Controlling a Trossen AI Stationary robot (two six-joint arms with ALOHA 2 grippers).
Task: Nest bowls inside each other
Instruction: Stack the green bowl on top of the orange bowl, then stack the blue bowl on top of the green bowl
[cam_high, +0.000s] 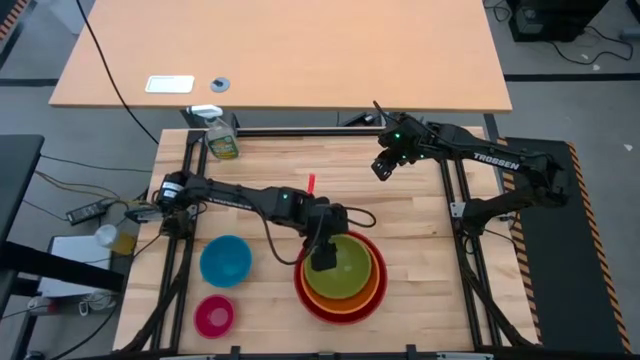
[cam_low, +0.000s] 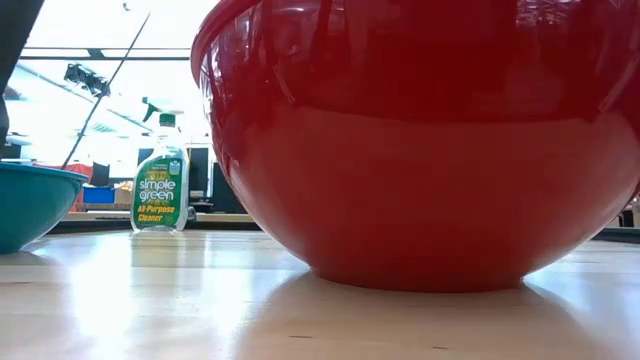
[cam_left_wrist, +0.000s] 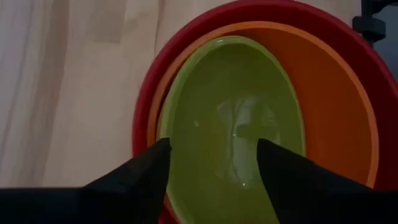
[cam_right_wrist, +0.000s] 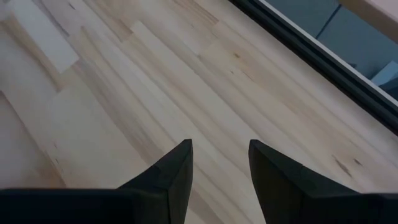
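The red bowl (cam_high: 340, 316) stands on the table's near middle and fills the low view (cam_low: 420, 150). The orange bowl (cam_left_wrist: 336, 106) sits inside it, and the yellow-green bowl (cam_left_wrist: 236, 112) sits inside the orange one. My left gripper (cam_high: 322, 262) hangs open just above the yellow-green bowl's left rim, its fingers (cam_left_wrist: 149, 171) apart with nothing between them. To the left of the stack, the blue bowl (cam_high: 225, 260) and the small pink bowl (cam_high: 214, 316) rest on their bases. My right gripper (cam_high: 381, 170) waits open above bare wood (cam_right_wrist: 124, 93) at the far right.
A green spray bottle (cam_high: 221, 140) stands upright at the table's far left corner and also shows in the low view (cam_low: 160, 185). A small red piece (cam_high: 310, 182) is attached to my left arm near its gripper. Dark frame rails (cam_high: 455, 200) run along the table's sides.
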